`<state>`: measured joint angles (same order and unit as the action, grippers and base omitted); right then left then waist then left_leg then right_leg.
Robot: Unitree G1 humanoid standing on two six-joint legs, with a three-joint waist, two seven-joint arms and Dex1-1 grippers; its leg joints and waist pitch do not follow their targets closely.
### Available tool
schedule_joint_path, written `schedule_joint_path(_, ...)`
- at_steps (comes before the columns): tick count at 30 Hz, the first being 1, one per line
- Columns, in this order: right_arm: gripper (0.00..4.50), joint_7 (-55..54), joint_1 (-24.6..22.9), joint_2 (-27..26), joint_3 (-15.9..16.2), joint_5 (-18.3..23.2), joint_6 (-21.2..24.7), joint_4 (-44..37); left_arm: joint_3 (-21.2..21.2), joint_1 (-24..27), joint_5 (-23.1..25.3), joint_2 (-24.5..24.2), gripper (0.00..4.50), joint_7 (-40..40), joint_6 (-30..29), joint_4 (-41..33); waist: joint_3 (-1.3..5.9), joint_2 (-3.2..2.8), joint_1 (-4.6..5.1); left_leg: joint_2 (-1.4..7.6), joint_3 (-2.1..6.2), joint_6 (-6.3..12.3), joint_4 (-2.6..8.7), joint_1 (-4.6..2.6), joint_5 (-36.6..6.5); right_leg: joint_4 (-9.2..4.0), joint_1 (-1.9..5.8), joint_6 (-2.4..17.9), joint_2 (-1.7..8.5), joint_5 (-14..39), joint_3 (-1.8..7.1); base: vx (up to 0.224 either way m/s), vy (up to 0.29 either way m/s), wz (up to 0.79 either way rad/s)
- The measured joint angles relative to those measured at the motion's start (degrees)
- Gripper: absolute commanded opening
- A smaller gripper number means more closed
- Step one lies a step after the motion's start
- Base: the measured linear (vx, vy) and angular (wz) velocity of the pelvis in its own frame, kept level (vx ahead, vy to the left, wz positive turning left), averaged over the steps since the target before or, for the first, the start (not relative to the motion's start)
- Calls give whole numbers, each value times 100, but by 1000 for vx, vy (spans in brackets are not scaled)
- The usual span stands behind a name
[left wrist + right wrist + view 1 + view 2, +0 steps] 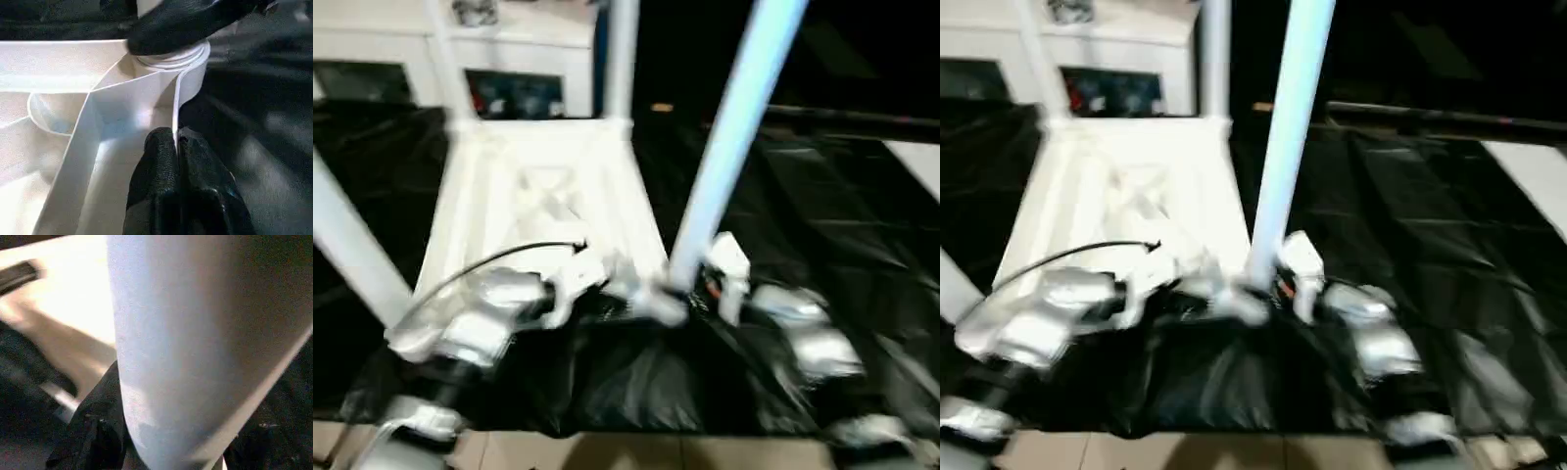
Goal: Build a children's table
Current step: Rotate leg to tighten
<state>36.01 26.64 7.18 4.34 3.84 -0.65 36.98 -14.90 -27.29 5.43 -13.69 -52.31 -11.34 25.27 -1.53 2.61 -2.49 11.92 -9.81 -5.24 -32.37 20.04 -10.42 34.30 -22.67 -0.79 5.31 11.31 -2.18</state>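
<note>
The table top (543, 196) lies underside up on black sheeting (822, 225), legs in its corner sockets. My left gripper (175, 147) is clamped on the thin rim wall beside the near socket. My right gripper (146, 431) is wrapped around the near leg (734, 137) just above that socket. Risk, in my judgement: the leg leans, so pushing off-axis may jam it or lift the top.
</note>
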Motion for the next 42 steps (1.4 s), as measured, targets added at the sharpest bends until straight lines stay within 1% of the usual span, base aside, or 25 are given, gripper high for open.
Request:
schedule_joint_path(2,197,-627,153,-207,-98,-101,87,203,7,-17,112,218,0,388,-162,12,6,-4,52,-1,6,0,1,-2,0,-23,1,0,1,0,-3,0,0,0)
schedule_joint_path(4,197,-1089,388,-352,-191,-175,177,457,17,-72,205,414,0,722,-294,75,9,-11,77,-6,6,1,-2,0,0,-36,-5,0,3,0,-1,0,0,0)
schedule_joint_path(7,197,-1259,519,-406,-250,-187,140,653,18,-98,280,520,0,865,-335,100,10,-12,81,-5,7,2,-1,0,0,-50,-11,0,3,0,-4,0,0,0)
schedule_joint_path(9,267,-1251,540,-418,-282,-192,116,697,18,-100,308,531,0,872,-330,100,10,-11,79,-5,7,2,-1,1,0,-50,-11,0,3,0,-4,0,0,0)
schedule_joint_path(11,269,-1173,551,-418,-283,-168,134,699,17,-103,316,524,0,846,-326,95,11,-4,80,-4,7,2,1,1,0,-49,-11,0,2,0,-5,0,0,0)
schedule_joint_path(13,302,-1034,553,-416,-287,-133,167,698,18,-102,315,476,0,768,-304,84,13,1,85,-3,7,2,3,4,0,-49,-12,0,1,0,-5,0,0,0)
schedule_joint_path(16,324,-544,552,-352,-285,-112,185,678,15,-94,293,290,0,478,-194,37,13,6,91,-2,9,2,15,7,-1,-39,-18,0,-1,0,-8,0,0,0)
schedule_joint_path(17,324,-407,546,-308,-262,-112,184,664,12,-83,276,257,0,399,-173,11,13,6,87,-2,9,1,20,8,-1,-34,-22,-1,-1,-1,-9,0,0,0)
schedule_joint_path(18,336,-242,528,-235,-216,-103,175,627,-1,-67,259,215,0,331,-137,-24,13,6,84,-2,8,1,24,10,0,-28,-26,0,-1,-1,-8,0,0,0)
schedule_joint_path(19,357,-61,512,-162,-164,-101,170,592,-7,-49,219,162,0,246,-107,-52,13,5,78,-2,5,1,30,8,0,-20,-26,4,-2,-9,-7,0,0,0)
schedule_joint_path(22,377,392,467,8,-39,-58,155,488,-7,-30,66,2,0,-26,36,-78,12,5,63,4,-2,0,43,14,0,-12,-40,7,-8,-51,-15,0,0,0)
schedule_joint_path(24,377,673,450,130,16,10,189,412,-7,-28,5,-83,0,-176,104,-84,12,3,48,6,-4,0,55,15,0,-6,-42,36,-13,-70,-20,0,0,0)
schedule_joint_path(25,360,942,410,254,53,50,238,315,-6,-28,-48,-165,0,-320,173,-84,9,-1,36,10,-5,0,59,14,0,-4,-44,30,-15,-65,-27,0,0,0)
schedule_joint_path(26,349,1216,335,380,79,83,260,183,-9,-28,-97,-235,0,-475,243,-84,8,-2,14,10,-4,0,59,18,0,-6,-48,27,-19,-61,-32,52,-8,4)
schedule_joint_path(27,349,1439,263,469,112,114,255,93,-10,-26,-140,-305,0,-625,309,-84,6,-5,-16,15,-3,1,59,21,0,-7,-49,25,-20,-53,-39,52,-8,4)
schedule_joint_path(28,341,1739,183,612,145,140,254,-45,-9,-26,-183,-392,0,-822,385,-85,3,-9,-56,21,-5,2,53,19,1,-8,-51,26,-20,-46,-40,54,1,2)
schedule_joint_path(29,330,1939,146,682,194,165,252,-122,-10,-24,-226,-445,0,-934,429,-85,3,-10,-76,21,-8,2,49,22,1,-13,-51,28,-20,-44,-38,0,0,0)
schedule_joint_path(31,304,2259,63,822,234,261,251,-293,-14,-25,-286,-540,0,-1131,505,-91,1,-6,-91,15,-13,1,41,35,-2,-27,-52,29,-11,-43,-35,0,0,0)
schedule_joint_path(33,298,2475,43,891,252,329,249,-362,-22,-26,-322,-609,0,-1240,532,-86,-1,-4,-93,9,-18,1,30,38,-9,-27,-52,29,-4,-43,-28,0,0,0)
schedule_joint_path(34,277,2625,12,965,278,365,250,-463,-30,-27,-343,-666,0,-1308,558,-75,-1,-2,-101,7,-18,1,24,40,-10,-27,-52,29,-2,-43,-25,0,0,0)
schedule_joint_path(38,262,2979,-45,1114,296,513,294,-554,-80,-26,-415,-758,0,-1508,650,-40,-5,1,-118,10,-18,-2,15,40,-9,-16,-49,29,-2,-44,-25,0,0,0)
schedule_joint_path(40,237,3081,-84,1135,295,537,303,-582,-83,-26,-429,-771,0,-1579,677,-18,-5,1,-121,11,-18,-3,13,39,-8,-12,-48,29,-2,-44,-26,0,0,0)
schedule_joint_path(42,224,3111,-123,1162,296,544,357,-657,-88,-27,-446,-780,0,-1627,683,-10,-5,0,-122,11,-18,-3,13,40,-8,-12,-48,29,-2,-44,-24,0,0,0)
